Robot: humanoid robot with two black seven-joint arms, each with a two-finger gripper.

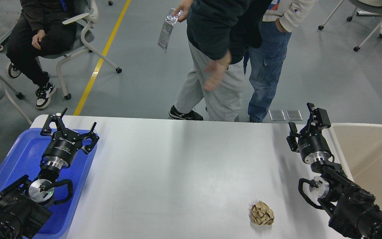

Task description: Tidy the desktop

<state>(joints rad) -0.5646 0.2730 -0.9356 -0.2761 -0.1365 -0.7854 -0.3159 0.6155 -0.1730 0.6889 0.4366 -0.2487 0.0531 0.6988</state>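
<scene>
Bring the empty, spread-fingered right gripper (305,124) down frame onto the crumpled paper ball (262,213) lying lower right on the desktop (177,166), close gently, lift clear toward the beige bin (370,159).

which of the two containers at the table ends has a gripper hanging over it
The blue tray on the left: the left gripper hangs open over it. The beige bin has none above; the right gripper stands beside it.

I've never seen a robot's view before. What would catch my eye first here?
Two black arms frame the white desktop: the left end effector hangs open above a blue tray, the right end effector beside a beige bin. A lone crumpled brown paper ball lies near the front right. Behind the table, people stand, one holding a silvery packet.
</scene>
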